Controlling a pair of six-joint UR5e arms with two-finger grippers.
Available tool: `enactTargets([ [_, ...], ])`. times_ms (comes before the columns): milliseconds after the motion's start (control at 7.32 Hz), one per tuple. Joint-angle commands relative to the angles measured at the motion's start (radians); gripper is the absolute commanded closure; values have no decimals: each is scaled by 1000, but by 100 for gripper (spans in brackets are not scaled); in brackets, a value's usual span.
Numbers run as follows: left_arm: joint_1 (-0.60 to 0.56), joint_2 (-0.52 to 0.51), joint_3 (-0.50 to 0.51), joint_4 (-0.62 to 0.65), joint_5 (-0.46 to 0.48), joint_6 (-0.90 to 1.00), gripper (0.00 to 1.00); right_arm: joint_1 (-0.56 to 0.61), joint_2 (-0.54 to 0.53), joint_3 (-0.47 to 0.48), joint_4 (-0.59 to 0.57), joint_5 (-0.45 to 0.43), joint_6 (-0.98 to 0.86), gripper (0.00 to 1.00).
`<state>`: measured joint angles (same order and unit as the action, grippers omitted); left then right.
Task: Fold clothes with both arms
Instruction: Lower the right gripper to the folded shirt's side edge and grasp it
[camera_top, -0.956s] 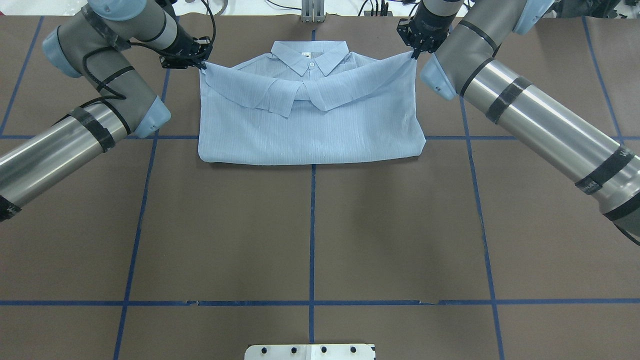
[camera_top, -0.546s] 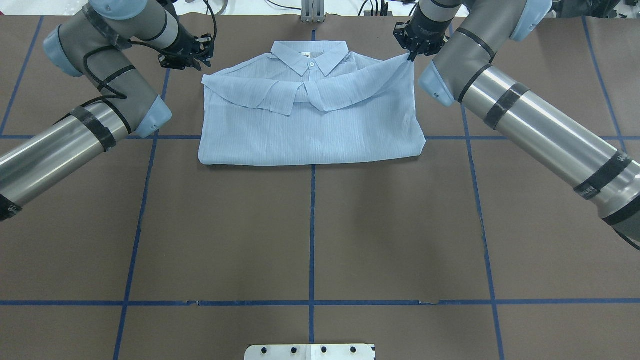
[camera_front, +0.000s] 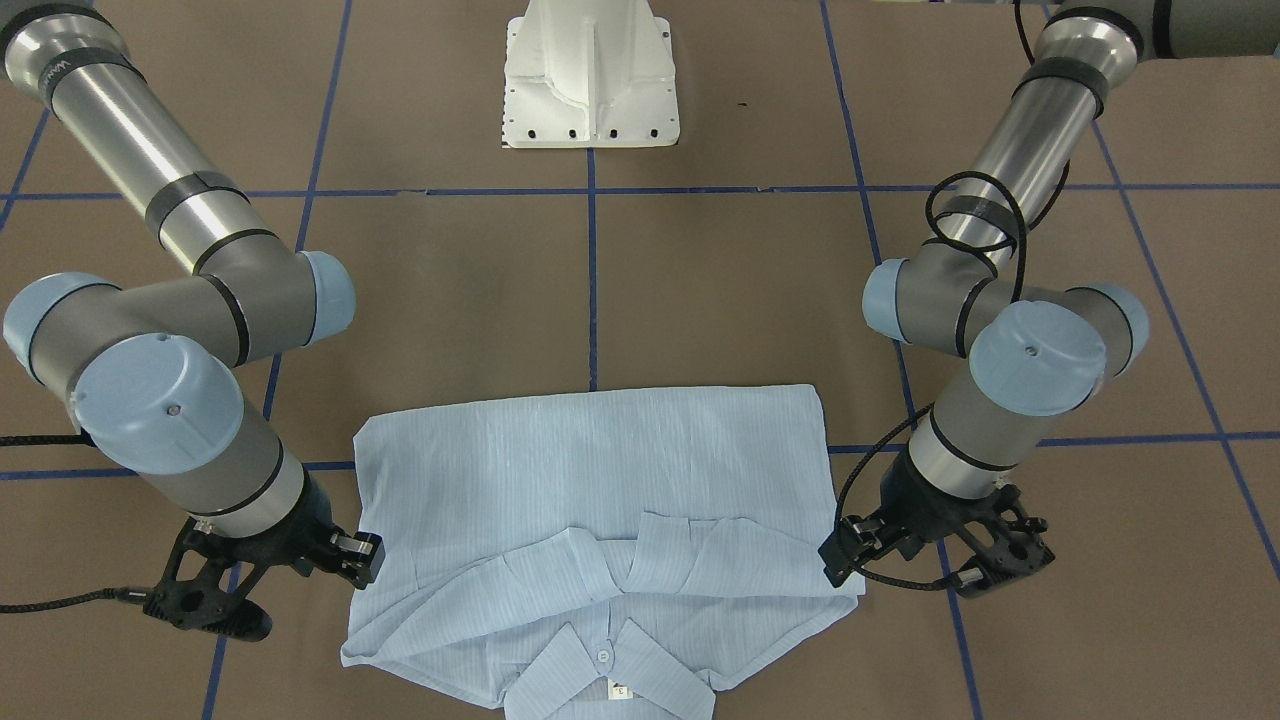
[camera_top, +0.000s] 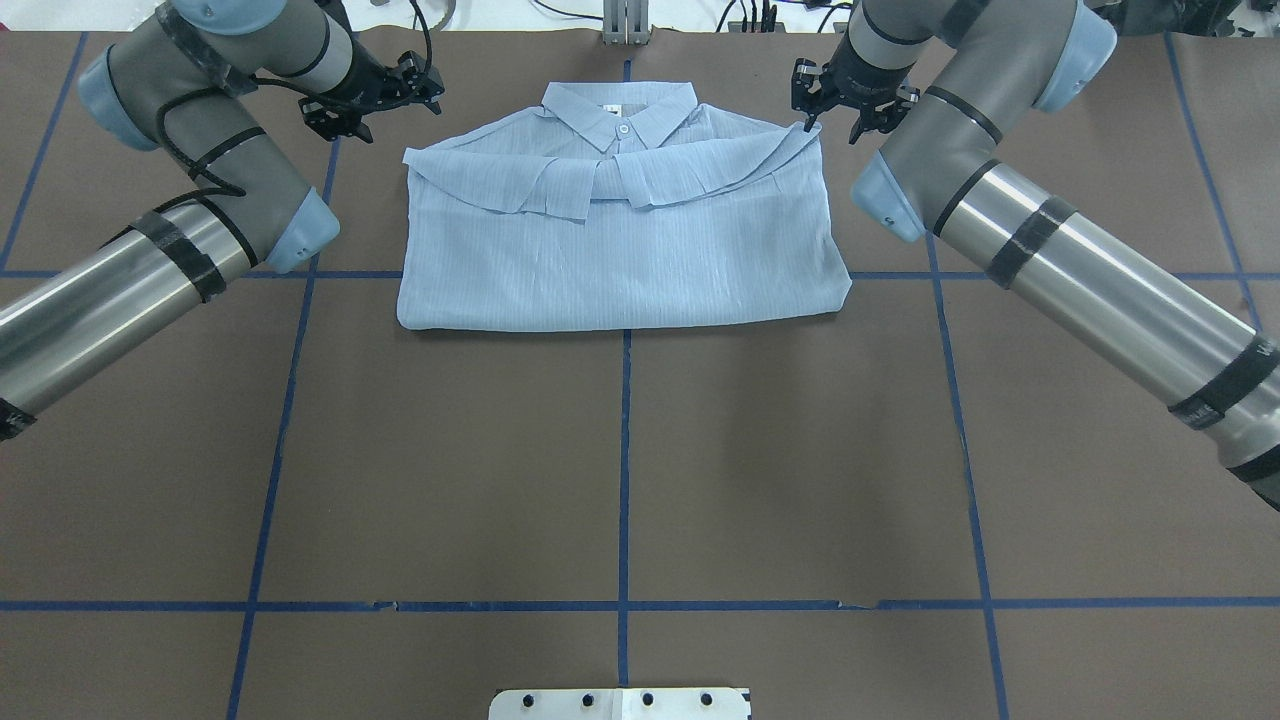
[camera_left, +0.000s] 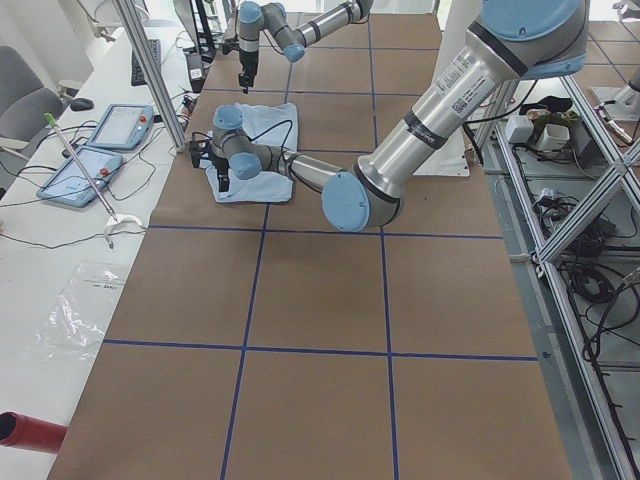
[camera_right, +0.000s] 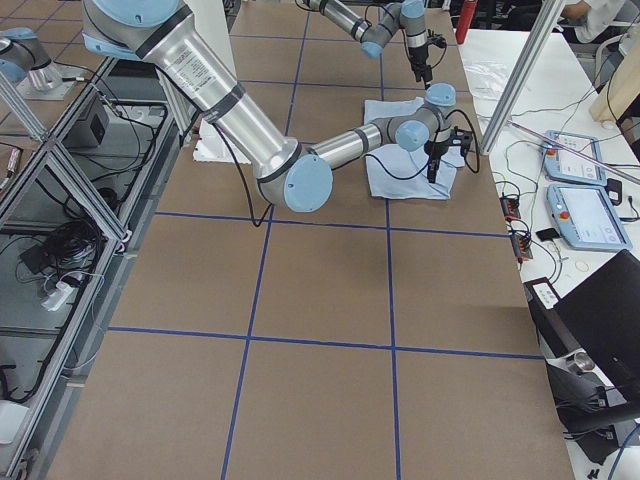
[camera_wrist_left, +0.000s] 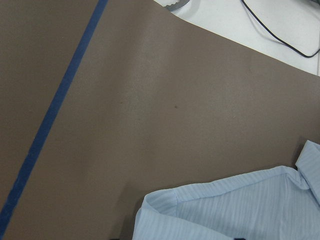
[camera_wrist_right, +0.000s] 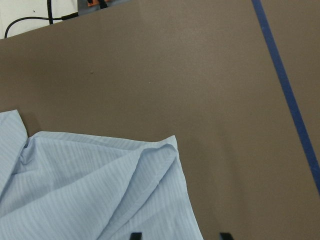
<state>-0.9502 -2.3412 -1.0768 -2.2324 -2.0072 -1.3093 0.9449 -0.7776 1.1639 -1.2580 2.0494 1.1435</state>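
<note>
Pale-blue shirt (camera_top: 620, 240) lies folded flat near the table edge opposite the white pedestal (camera_front: 590, 75), collar outermost. The left gripper (camera_top: 375, 100) hangs spread just beside 1 shoulder corner, and the right gripper (camera_top: 838, 112) is spread over the other. Brown table cover (camera_top: 800, 450) with blue tape lines (camera_top: 624, 450) stretches wide behind the hem.

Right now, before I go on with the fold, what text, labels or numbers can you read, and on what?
"3", probably: neck label of the shirt, too small for certainty.
White lettering, black band, right arm: blurred, unreadable.
Printed sticker, left arm: too small to read.
</note>
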Motion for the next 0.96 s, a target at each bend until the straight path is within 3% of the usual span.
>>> enactTargets([
  [0, -1, 37, -73, 29, -2, -2, 1, -65, -121, 162, -3, 3, 13, 0],
  [137, -2, 37, -96, 46, -1, -4, 1, -105, -194, 228, -4, -3, 13, 0],
  [546, -2, 39, -98, 46, 1, -5, 1, -171, -221, 221, -9, -49, 10, 2],
  [683, -2, 39, -98, 46, 1, -5, 1, -173, -220, 212, -9, -54, 6, 7],
  [820, -2, 40, -98, 46, 1, -5, 1, -176, -221, 212, -9, -54, 5, 22],
])
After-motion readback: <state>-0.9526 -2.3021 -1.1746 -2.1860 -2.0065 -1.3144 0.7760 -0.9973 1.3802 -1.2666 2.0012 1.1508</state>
